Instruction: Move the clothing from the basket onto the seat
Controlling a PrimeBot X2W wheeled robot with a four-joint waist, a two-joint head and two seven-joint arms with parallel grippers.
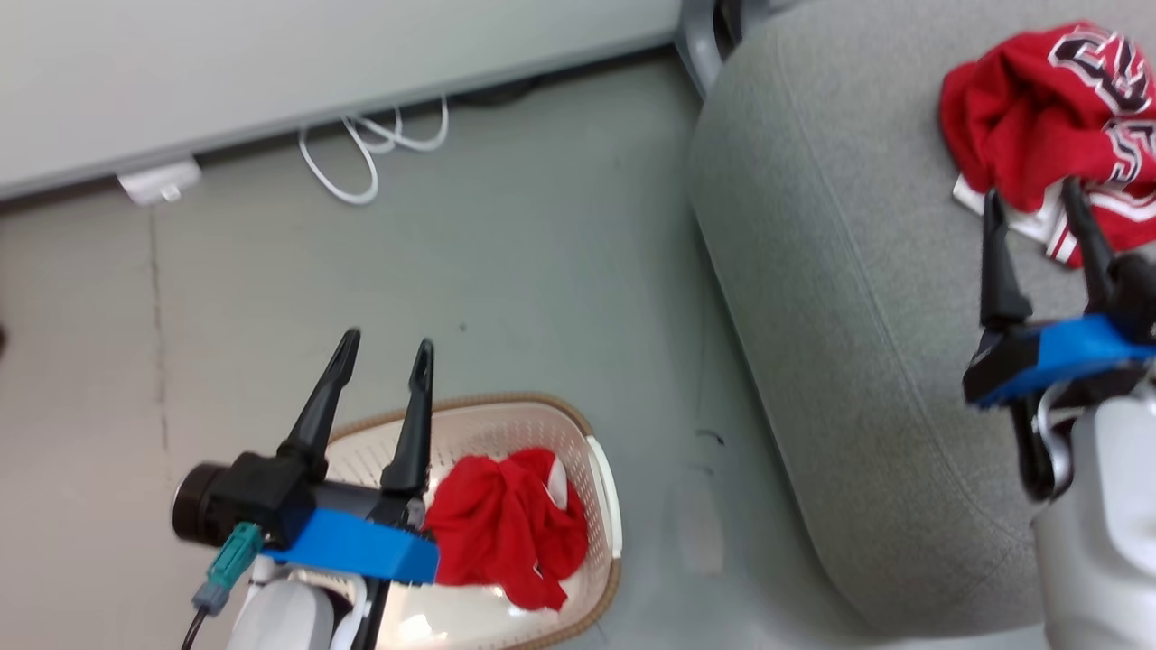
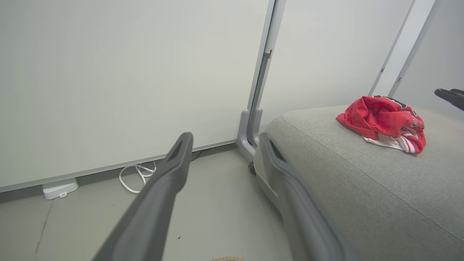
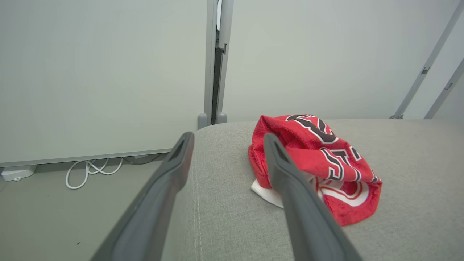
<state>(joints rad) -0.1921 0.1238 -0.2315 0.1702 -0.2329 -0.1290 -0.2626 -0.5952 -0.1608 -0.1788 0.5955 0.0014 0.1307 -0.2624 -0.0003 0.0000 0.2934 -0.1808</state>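
**Speaker 1:** Head view, what's where?

**Speaker 2:** I see the jersey [image 1: 1048, 117] on the seat [image 1: 858, 316], shorts [image 1: 501, 528] in the basket [image 1: 506, 398]. My left tool [image 1: 387, 339] and right tool [image 1: 1032, 190] both gape wide, gripping nothing.

Grey floor [image 1: 506, 271], smooth, faint crack line down the left part, a few dark specks. Directly on it: cream perforated laundry basket [image 1: 603, 487] with brown woven-look rim, near bottom edge of head view, left of the seat and apart from it. Crumpled red garment [image 1: 506, 528] with a white stripe inside basket, toward its right side. Looped white cable [image 1: 370, 149] and small white power box [image 1: 158, 181] on floor against the wall base. Big grey fabric seat [image 1: 858, 361] at right, rounded corner, stitched seam. On seat: bunched red jersey [image 1: 1039, 117], black-and-white lettering up, white striped trim poking out beneath, well in from the cushion's edge.
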